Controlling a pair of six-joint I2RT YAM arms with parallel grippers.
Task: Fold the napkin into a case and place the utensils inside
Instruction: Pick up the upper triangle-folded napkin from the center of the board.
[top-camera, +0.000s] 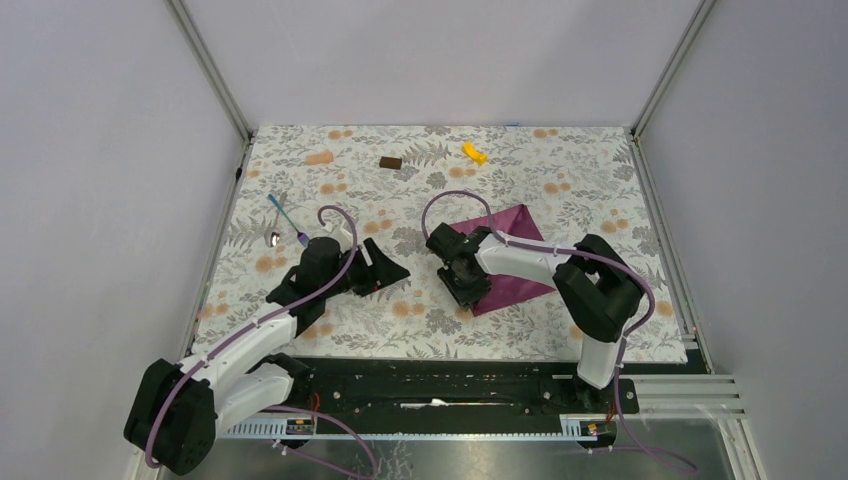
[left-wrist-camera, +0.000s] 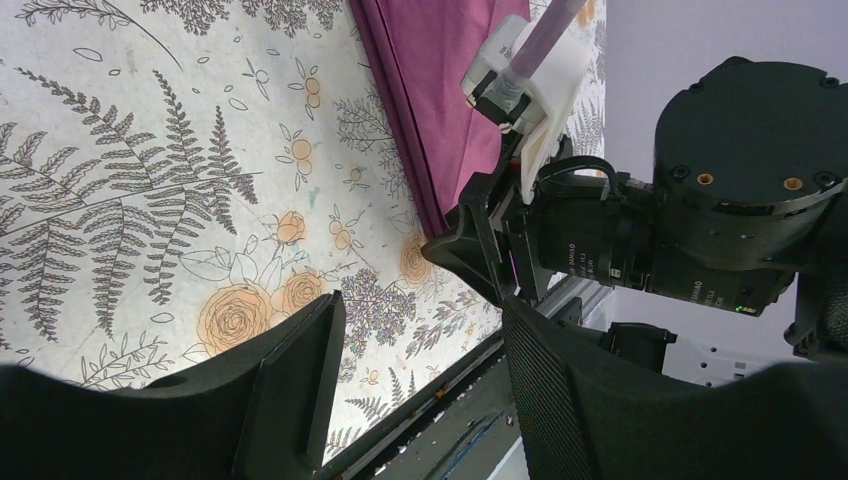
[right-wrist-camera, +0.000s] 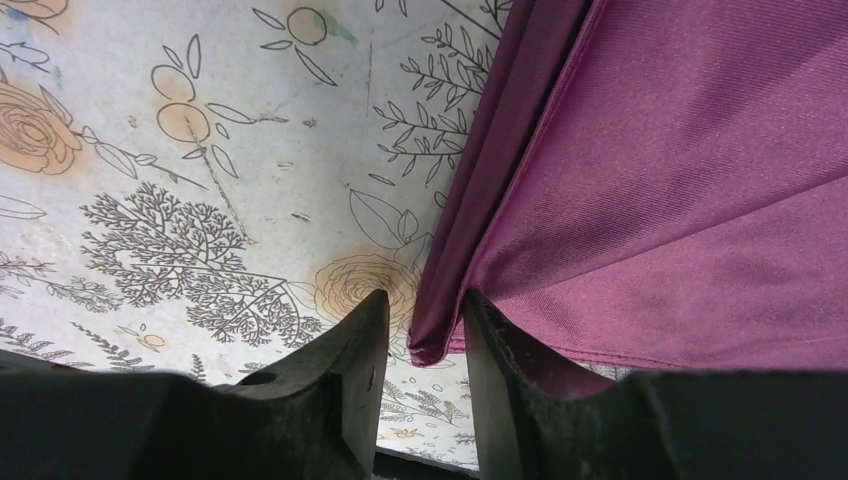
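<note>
The napkin (top-camera: 520, 255) is a plum woven cloth with a fine ribbed sheen. It lies folded into a slanted, nearly square shape right of centre on the floral-printed surface (top-camera: 420, 190), with one corner toward the top of the overhead view. No long axis stands out. Its layered left edge runs down the frame, leaning slightly right.

At the lower end of that edge sits the right pincer (top-camera: 462, 282). In its wrist view the doubled corner of the cloth lies between the black, matte fingers (right-wrist-camera: 350, 380). They stand narrowly parted. The cloth touches the finger on the right of the frame, and a sliver of printed rose shows beside the other.

The left pincer (left-wrist-camera: 420, 350) is spread wide over bare print left of the napkin, apart from it and with nothing between its fingers.

The utensils (top-camera: 281, 210), slim with bluish and purple handles, lie at centre left, well apart from the cloth. A yellow piece (top-camera: 474, 152) and a brown block (top-camera: 391, 162) rest near the top edge.
</note>
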